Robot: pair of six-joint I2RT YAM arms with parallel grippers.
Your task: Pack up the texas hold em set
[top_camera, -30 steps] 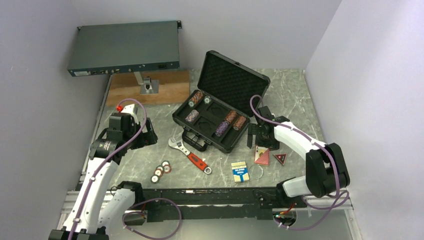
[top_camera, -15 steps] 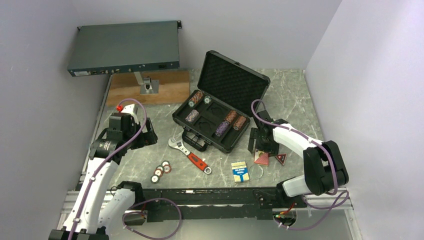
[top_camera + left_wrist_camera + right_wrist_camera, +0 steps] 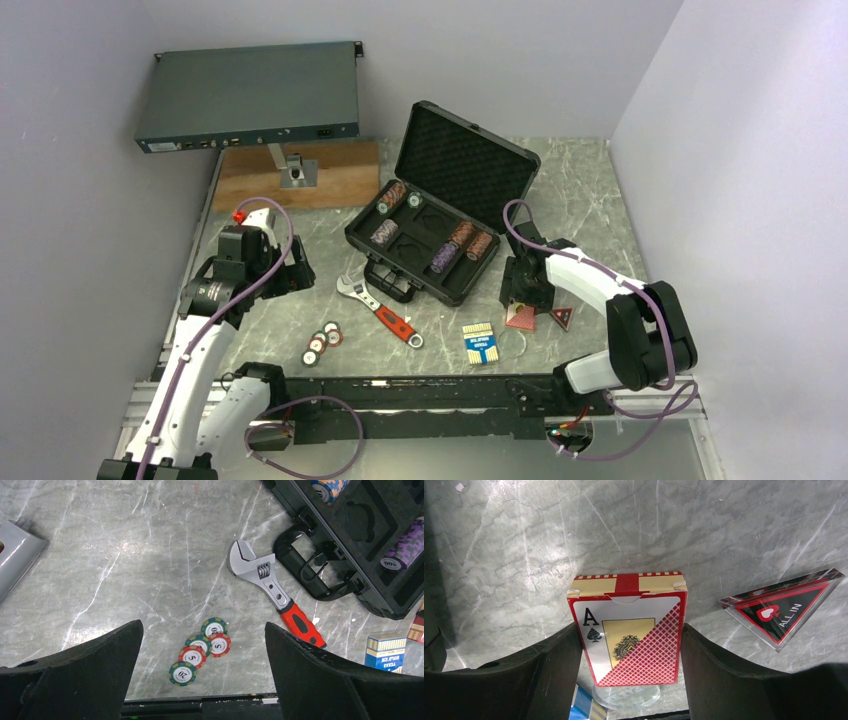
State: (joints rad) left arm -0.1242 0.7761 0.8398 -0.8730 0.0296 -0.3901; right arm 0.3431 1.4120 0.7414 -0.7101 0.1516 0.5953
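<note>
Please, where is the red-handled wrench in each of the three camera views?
Top external: the wrench lies before the black case, left of the blue card deck.
Left wrist: right of centre, head beside the case handle.
Right wrist: not in it; the red card deck fills the centre.
Shared landmark: the blue card deck, low right in the left wrist view.

Black case [image 3: 360, 565] cut off at corner, red deck [image 3: 418, 626] clipped by right edge, blurred clear object [image 3: 624, 697], perhaps a disc

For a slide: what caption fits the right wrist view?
Right gripper fingers pinch the red card deck on the table, beside the ALL IN triangle.
</note>
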